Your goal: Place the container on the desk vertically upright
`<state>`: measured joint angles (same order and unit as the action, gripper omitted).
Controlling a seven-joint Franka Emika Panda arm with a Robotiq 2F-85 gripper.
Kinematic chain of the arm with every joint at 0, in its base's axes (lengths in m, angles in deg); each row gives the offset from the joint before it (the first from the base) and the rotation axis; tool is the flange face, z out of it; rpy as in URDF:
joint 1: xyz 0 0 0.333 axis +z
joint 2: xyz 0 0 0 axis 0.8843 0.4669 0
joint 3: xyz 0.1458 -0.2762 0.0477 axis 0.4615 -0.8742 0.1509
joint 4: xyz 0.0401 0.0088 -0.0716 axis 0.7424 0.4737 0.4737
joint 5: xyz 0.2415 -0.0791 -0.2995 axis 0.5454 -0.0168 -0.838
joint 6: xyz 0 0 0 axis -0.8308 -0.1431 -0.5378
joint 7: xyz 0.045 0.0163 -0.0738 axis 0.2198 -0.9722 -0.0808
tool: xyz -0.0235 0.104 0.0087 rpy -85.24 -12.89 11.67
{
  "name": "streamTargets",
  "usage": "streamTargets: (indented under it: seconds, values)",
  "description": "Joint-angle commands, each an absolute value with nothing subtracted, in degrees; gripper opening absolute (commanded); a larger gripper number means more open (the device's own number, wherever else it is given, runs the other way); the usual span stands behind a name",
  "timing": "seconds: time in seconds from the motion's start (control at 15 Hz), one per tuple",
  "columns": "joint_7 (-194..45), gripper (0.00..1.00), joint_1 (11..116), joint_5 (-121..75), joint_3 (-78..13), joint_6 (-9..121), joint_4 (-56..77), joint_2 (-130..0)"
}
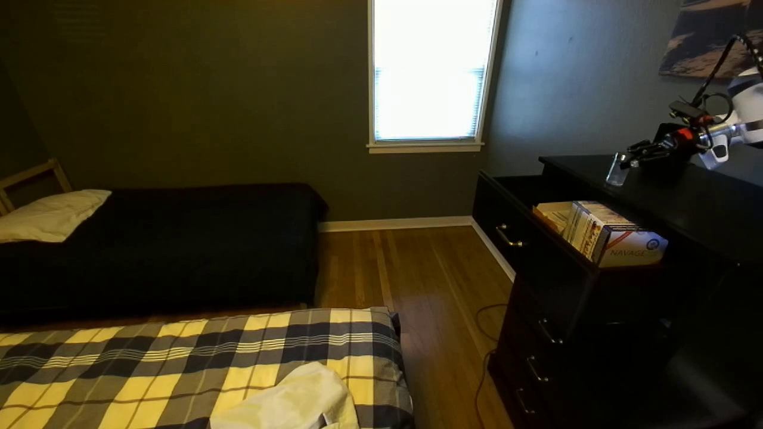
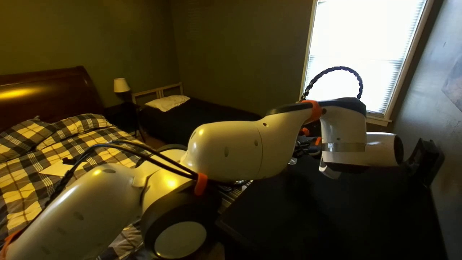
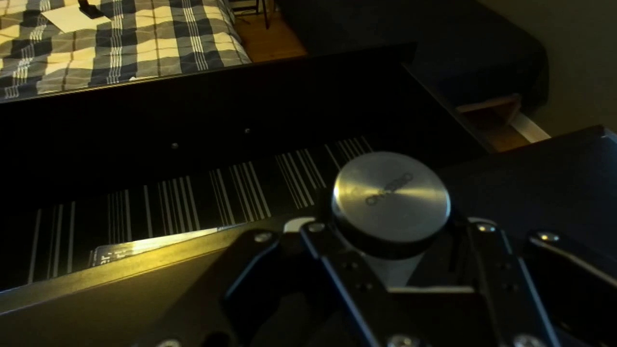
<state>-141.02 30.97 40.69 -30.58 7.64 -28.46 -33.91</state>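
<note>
Translucent grey cylindrical container (image 1: 616, 173) gripped by black end effector (image 1: 627, 156) at black wooden dresser (image 1: 709, 199).
White cardboard box (image 1: 630, 245) reads "NAVAGE"; metal lid (image 3: 391, 195) lettering unclear.

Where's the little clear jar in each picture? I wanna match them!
In an exterior view: the small clear cylindrical jar, on the right.
In an exterior view: right of centre, probably a sliver of jar beside the white robot arm.
In the wrist view: its round silver lid, right of centre, at the black fingers.
All views share the yellow-and-dark plaid bedspread.
</note>
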Motion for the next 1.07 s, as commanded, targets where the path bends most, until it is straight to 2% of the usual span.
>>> streamTargets:
  seconds: [0.0, 0.07, 0.27, 0.33, 1.0]
  values:
    - [-141.27, 0.74, 32.24, 39.57, -32.45, 6.15, -30.89, -32.84]
    - [-141.03, 0.75, 32.66, 39.10, -32.86, 6.60, -30.97, -33.03]
    - [-141.65, 0.97, 33.58, 37.09, -33.90, 6.15, -31.71, -33.85]
    - [-141.93, 1.00, 34.05, 35.03, -34.18, 6.64, -31.43, -34.70]
    - [-145.84, 1.00, 41.88, 11.08, -42.59, 5.58, -36.14, -41.21]
